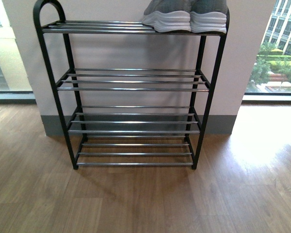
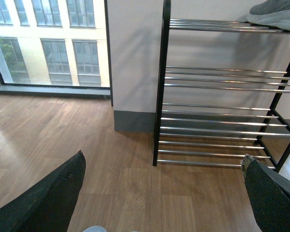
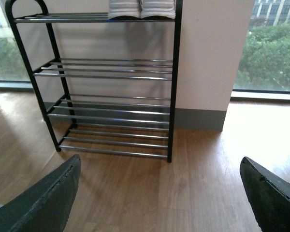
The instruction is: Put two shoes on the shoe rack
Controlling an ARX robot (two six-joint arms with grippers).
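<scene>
Grey sneakers (image 1: pixel 185 17) are set at one o'clock on the top tier of the shoe rack (image 1: pixel 133 90), well apart from the left gripper (image 2: pixel 163 159) and right gripper (image 3: pixel 159 160), both held wide and empty.

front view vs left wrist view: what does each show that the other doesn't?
Front only: both grey knit sneakers with white soles side by side at the top tier's right end, and the rack's arched side post. Left wrist only: the left hand, open and empty; just one sneaker's edge shows there. Both: the black-framed shoe rack with chrome bars, lower three tiers bare, standing on wood floor.
</scene>
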